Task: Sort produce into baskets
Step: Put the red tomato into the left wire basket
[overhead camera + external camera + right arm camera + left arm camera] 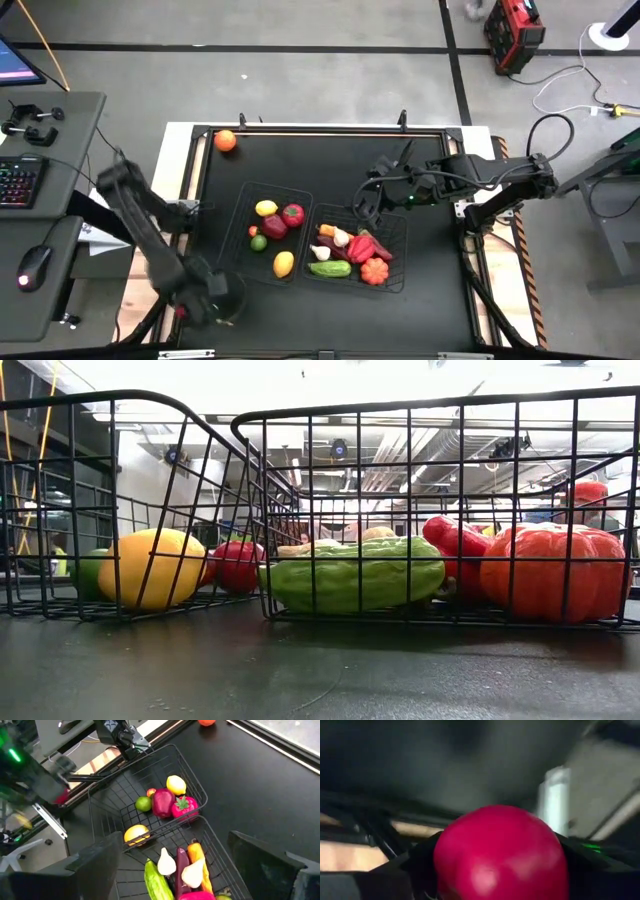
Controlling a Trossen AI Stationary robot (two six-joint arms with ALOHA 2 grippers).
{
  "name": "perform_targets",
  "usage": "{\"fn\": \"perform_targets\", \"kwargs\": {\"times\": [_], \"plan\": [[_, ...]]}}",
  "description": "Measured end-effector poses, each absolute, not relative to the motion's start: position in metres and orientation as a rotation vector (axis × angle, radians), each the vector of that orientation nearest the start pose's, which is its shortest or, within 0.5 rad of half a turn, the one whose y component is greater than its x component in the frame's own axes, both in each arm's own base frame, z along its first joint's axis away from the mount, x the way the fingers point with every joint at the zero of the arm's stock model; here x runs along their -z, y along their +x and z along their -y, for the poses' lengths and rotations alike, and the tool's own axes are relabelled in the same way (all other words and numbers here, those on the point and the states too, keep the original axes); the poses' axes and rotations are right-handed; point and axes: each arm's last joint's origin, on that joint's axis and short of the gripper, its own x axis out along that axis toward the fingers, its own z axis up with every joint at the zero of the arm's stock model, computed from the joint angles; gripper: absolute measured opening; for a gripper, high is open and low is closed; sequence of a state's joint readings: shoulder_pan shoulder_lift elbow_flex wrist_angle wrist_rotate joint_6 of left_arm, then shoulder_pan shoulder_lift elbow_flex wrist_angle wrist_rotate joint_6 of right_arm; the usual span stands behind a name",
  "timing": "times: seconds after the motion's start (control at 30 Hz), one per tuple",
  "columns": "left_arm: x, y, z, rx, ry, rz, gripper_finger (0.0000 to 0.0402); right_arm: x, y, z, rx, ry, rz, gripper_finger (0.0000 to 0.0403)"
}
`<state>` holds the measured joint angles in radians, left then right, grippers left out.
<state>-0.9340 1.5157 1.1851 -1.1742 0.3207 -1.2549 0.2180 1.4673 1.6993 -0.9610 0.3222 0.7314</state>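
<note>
- My left pincer (495,870) pinches one red apple (500,852).
- My right pincer (200,865) hangs spread over two baskets (300,195).
- One orange (225,141) sits alone on the bench (330,155).

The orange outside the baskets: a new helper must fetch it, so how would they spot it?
Start at the black table and its two wire baskets in the middle. Go to the far left corner: the orange sits there alone, the only produce lying outside a basket.
</note>
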Motion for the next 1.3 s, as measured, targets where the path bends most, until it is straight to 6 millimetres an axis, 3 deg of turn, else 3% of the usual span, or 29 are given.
{"fn": "perform_targets", "kwargs": {"times": [0.2,0.33,0.5,0.7,1.13,1.3], "plan": [[-0.326,0.155,0.175,-0.071,-0.629,-1.247,0.0292,-0.417,0.284,-0.053,0.342,0.489,-0.629,0.0353],[-0.342,0.167,0.141,-0.209,-0.606,-0.965,0.0294,-0.417,0.284,-0.053,0.342,0.489,-0.629,0.0353],[-0.334,0.190,0.106,-0.364,-0.508,-0.903,0.0295,-0.417,0.284,-0.053,0.342,0.490,-0.629,0.0353],[-0.306,0.215,0.089,-0.444,-0.511,-0.886,0.0296,-0.417,0.284,-0.053,0.343,0.492,-0.629,0.0353],[-0.271,0.230,0.109,-0.406,-0.545,-0.895,0.0298,-0.416,0.282,-0.053,0.365,0.527,-0.642,0.0353],[-0.265,0.234,0.109,-0.357,-0.528,-0.969,0.0332,-0.416,0.282,-0.053,0.366,0.527,-0.642,0.0353]]}}
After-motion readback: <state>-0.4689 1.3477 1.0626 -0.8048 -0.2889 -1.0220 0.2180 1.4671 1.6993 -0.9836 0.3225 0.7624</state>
